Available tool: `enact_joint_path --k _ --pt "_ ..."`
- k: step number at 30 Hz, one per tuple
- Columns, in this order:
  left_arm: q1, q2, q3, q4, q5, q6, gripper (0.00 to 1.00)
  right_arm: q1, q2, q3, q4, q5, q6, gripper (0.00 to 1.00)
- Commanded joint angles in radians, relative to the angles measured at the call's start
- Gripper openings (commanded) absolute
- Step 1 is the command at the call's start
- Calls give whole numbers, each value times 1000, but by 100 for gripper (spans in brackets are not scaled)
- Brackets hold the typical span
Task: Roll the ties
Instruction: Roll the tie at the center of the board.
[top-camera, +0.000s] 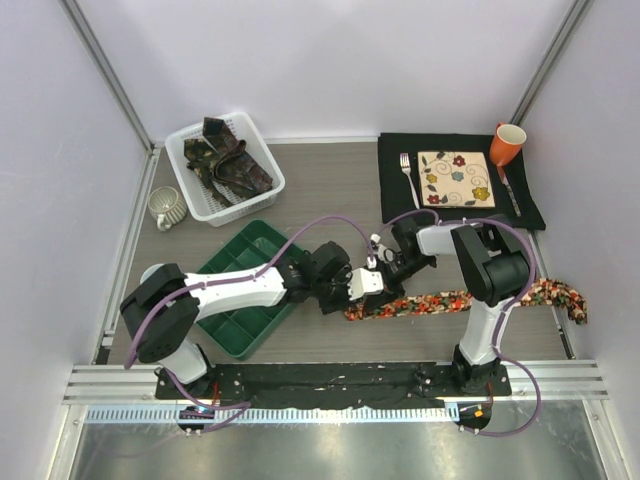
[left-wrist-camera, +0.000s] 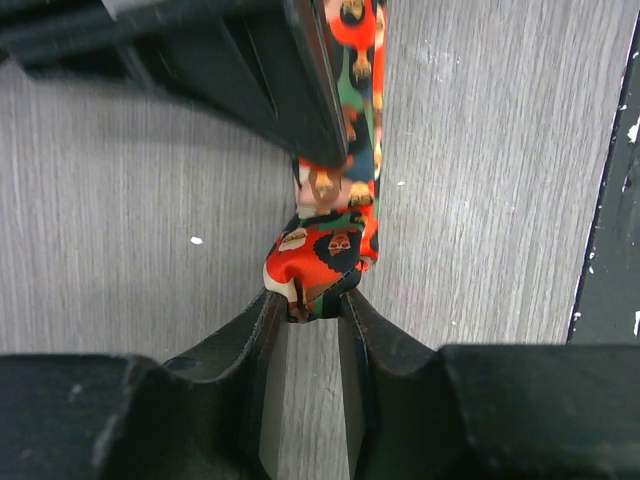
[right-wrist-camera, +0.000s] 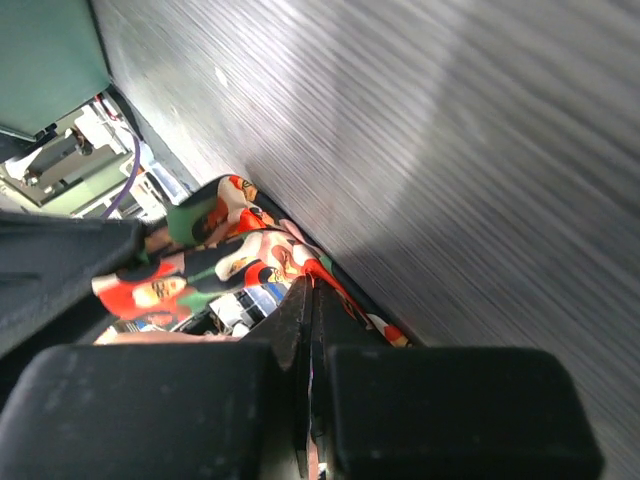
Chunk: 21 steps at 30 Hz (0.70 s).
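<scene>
The left gripper (left-wrist-camera: 312, 303) pinched the folded end of the floral tie (top-camera: 430, 302) lying on the worktop (top-camera: 330, 190), the right gripper (right-wrist-camera: 308, 292) closed beside it, so the roll looked barely started and next wanted another turn.

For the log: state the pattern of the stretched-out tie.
The tie is red-orange with green, black and cream figures; clearest in the left wrist view.

I have the tie (top-camera: 455, 300) on the table (top-camera: 330, 190), running right from my left gripper (top-camera: 362, 284), its end between that gripper's fingers; my right gripper (top-camera: 388, 268) is just behind-right. Left of the left gripper sits the tray (top-camera: 250, 235); farther back-left, the basket (top-camera: 188, 180) holds more ties (top-camera: 232, 162), the mug (top-camera: 167, 208) left of it. Behind the right gripper lies the mat (top-camera: 395, 205) with fork (top-camera: 408, 175), plate (top-camera: 455, 178) and cup (top-camera: 507, 145)
</scene>
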<state>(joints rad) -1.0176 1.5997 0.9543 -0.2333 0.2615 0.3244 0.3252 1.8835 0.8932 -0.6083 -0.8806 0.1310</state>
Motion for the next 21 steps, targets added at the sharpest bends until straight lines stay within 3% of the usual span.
enact_joint_path --k 1,8,16,21 --pt "7 -43 44 -6 -8 19 28 41 29 27 88 -6 85 1" --pt "5 -46 40 -12 33 30 29 74 6 75 84 -34 107 2" --pt "4 25 54 14 67 38 29 0 -150 53 -96 -83 -1 30" --pt "-4 62 73 35 70 47 29 -55 -172 30 -152 -126 -54 33"
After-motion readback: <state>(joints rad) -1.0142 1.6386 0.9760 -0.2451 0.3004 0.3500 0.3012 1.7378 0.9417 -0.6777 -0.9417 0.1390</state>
